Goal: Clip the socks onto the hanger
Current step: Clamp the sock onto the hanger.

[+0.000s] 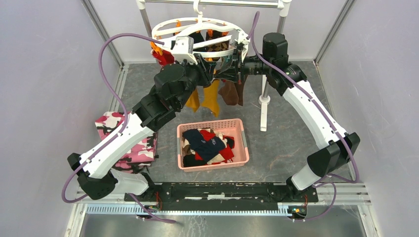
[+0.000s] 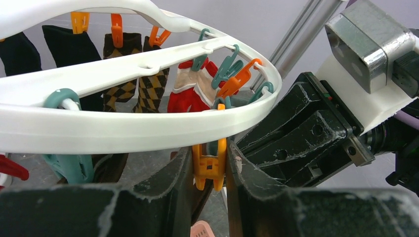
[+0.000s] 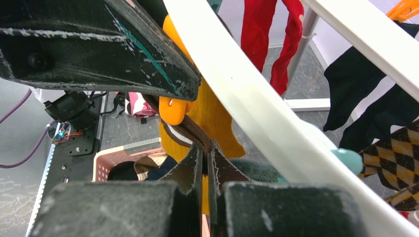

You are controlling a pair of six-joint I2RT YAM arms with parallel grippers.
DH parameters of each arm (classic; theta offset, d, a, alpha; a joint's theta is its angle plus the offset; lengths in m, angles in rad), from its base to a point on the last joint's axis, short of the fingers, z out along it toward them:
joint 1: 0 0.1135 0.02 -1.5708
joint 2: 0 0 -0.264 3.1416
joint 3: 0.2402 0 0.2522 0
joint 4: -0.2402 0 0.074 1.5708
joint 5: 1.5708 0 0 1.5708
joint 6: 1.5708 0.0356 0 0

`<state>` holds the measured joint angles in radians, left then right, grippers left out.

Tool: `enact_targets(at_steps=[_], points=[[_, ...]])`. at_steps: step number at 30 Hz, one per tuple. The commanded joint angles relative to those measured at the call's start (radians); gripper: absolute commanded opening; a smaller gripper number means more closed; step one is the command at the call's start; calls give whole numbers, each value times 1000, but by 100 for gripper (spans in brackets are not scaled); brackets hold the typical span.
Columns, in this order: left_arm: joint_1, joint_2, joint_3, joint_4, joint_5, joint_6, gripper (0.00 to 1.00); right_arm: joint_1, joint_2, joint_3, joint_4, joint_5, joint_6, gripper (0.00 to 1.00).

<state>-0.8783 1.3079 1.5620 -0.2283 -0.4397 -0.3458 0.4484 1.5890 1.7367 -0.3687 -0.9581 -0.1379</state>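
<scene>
The white round hanger (image 1: 170, 25) hangs at the back with red, mustard, brown, black and argyle socks clipped on. My left gripper (image 2: 210, 158) is shut on an orange clip (image 2: 209, 168) under the outer ring (image 2: 123, 129). My right gripper (image 3: 206, 148) is shut on the striped cuff of a brown sock (image 3: 190, 132), held up just beneath that orange clip (image 3: 174, 111). A mustard sock (image 3: 217, 116) hangs right behind. In the top view both grippers meet under the front of the hanger, left (image 1: 211, 68) and right (image 1: 231, 68). More socks (image 1: 210, 143) lie in the basket.
A pink basket (image 1: 245, 143) stands at table centre. A pink-white-black camouflage cloth (image 1: 118, 140) lies at the left. The metal rack's pole (image 1: 265, 101) and foot stand right of the hanger. Hung argyle (image 2: 148, 89), red (image 2: 190, 96) and black socks crowd the ring.
</scene>
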Motion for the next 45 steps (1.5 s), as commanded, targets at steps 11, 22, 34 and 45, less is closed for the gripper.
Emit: enact_targets(at_steps=[11,22,34,45], points=[[-2,-12,-2,40,57,73,2,-25,-14,46,57,-85,43,0],[-1,-10,-8,39,99,94,2,-35,-11,39,103,-143,83,0],[-1,-6,-14,31,72,186,2,-38,-15,60,82,-157,61,0],[0,-22,-12,23,82,135,39,-39,-14,41,89,-140,69,1]])
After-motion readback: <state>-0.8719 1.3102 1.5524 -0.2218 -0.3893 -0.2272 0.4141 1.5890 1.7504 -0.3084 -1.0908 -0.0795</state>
